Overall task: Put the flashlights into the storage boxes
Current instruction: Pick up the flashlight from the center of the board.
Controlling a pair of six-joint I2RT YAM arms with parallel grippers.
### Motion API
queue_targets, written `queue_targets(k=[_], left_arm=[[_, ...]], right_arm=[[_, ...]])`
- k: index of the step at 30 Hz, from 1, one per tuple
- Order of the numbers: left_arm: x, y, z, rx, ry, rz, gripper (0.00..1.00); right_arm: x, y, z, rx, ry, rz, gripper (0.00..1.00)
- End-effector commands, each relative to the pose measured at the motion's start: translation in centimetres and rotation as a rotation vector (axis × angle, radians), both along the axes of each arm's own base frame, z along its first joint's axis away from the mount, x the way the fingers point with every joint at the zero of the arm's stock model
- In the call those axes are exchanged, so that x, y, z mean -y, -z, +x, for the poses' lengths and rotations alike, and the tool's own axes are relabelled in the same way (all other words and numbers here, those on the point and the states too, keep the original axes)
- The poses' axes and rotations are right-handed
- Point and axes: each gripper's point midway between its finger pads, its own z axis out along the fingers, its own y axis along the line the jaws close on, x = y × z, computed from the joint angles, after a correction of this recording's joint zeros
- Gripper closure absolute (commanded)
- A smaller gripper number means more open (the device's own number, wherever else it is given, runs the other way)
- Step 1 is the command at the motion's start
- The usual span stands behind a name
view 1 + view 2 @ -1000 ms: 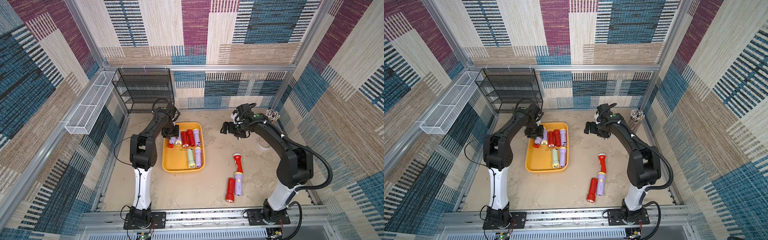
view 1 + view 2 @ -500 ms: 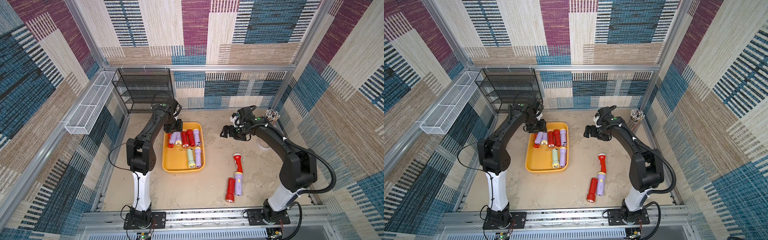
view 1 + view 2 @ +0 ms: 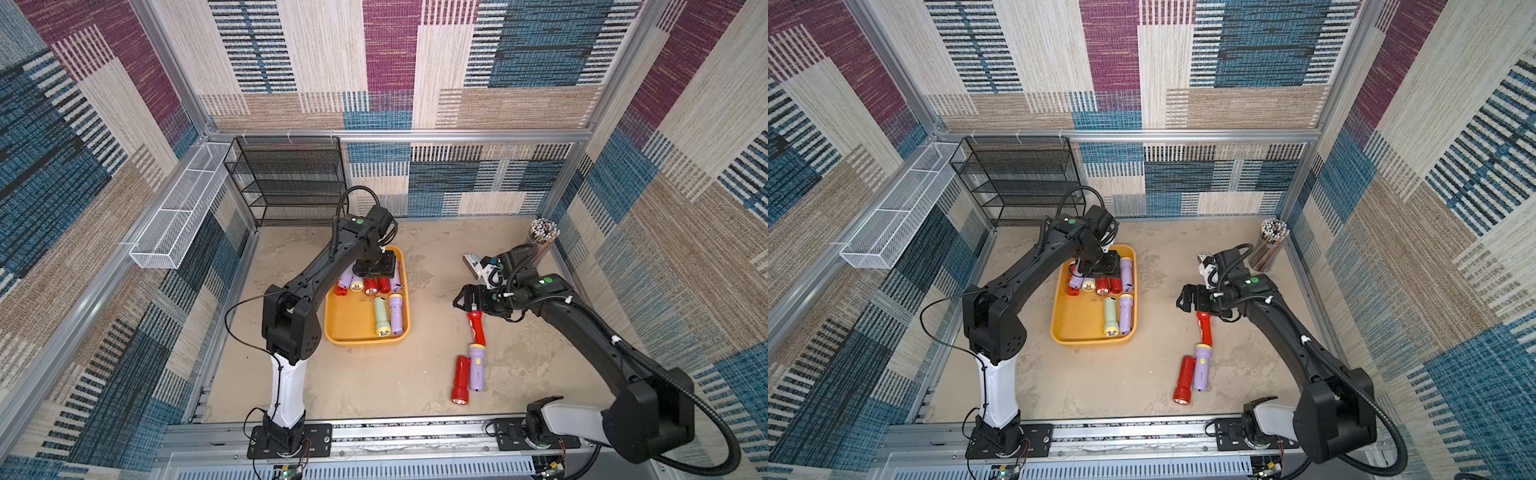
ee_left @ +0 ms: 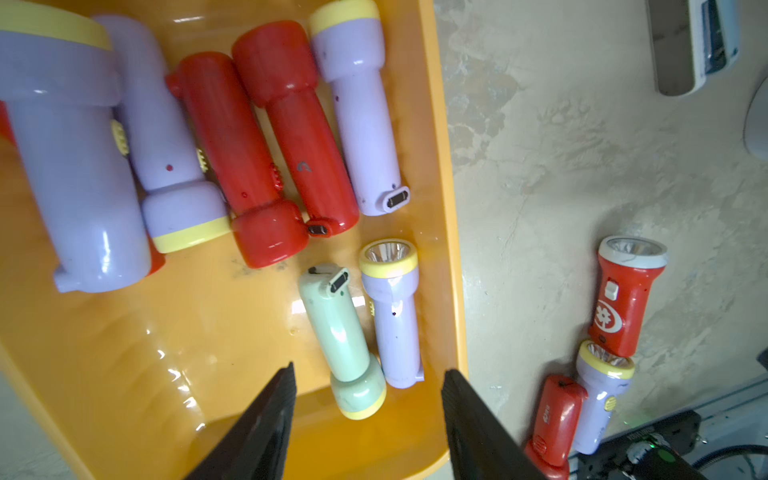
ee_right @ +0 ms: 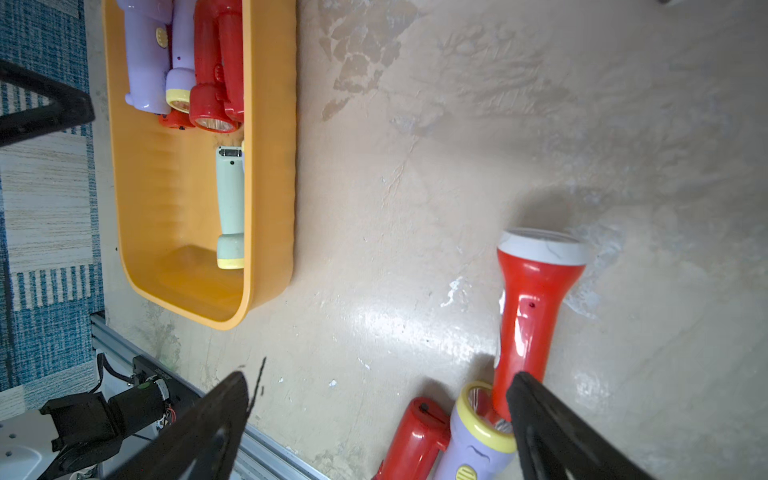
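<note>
— Surface first: what stands on it?
— Two black arms, based at the near rail. The left arm bends over the far end of the tray; the right arm reaches toward the middle.
— The tray?
— Yellow-orange, left of centre. Red and lilac torches lie in a row at its far end, with one lilac torch resting on the others. Nearer, a pale green torch and a lilac one lie side by side, heads opposite ways, by the right wall.
— Left jaws?
— Part open, empty, hanging above the tray. In the wrist view that pair's near ends show in the gap between the tips, untouched.
— Torches outside?
— Three on the surface, right of the tray. A white-headed red torch has its tail against the yellow head of a second lilac one. A plain red torch lies alongside that, touching it.
— Right jaws?
— Wide, empty, by the white-headed torch. Its tail shows just inside one tip; whether they touch I cannot tell.
</note>
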Motion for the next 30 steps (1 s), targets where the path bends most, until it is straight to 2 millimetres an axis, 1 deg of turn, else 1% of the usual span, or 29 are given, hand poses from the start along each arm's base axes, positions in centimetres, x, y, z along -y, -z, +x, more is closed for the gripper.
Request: queue_targets(k=[1, 7, 11, 15, 18, 22, 25, 27, 30], left_arm=[[1.5, 0.0, -1.2, 0.000, 0.002, 0.007, 0.40], [4.9, 0.5, -3.3, 0.000, 0.039, -0.014, 0.40], [7.0, 1.6, -5.4, -0.006, 0.079, -0.003, 0.40], [8.5, 3.2, -7.5, -0.031, 0.107, 0.001, 0.40], [9.2, 4.2, -9.1, -0.048, 0.142, 0.019, 0.41], [9.4, 5.0, -11.3, -0.062, 0.175, 0.052, 0.41], [9.6, 5.1, -13.0, -0.070, 0.194, 0.056, 0.41], [9.9, 4.9, -14.5, -0.074, 0.218, 0.057, 0.41], [10.3, 5.0, -16.7, -0.082, 0.262, 0.065, 0.40]], right_arm=[[0.4, -0.2, -1.5, -0.008, 0.024, 0.008, 0.00], [0.9, -1.3, -3.0, 0.016, 0.023, 0.007, 0.00], [1.3, -2.1, -3.9, 0.033, 0.023, 0.000, 0.00], [1.9, -2.5, -4.9, 0.039, 0.030, -0.015, 0.01], [2.4, -2.4, -5.4, 0.035, 0.049, -0.035, 0.00], [3.1, -2.0, -6.1, 0.007, 0.077, -0.057, 0.00], [3.7, -1.6, -6.4, -0.015, 0.108, -0.084, 0.00], [4.3, -1.5, -6.4, -0.017, 0.131, -0.113, 0.00], [4.6, -1.9, -6.1, -0.012, 0.156, -0.126, 0.00]])
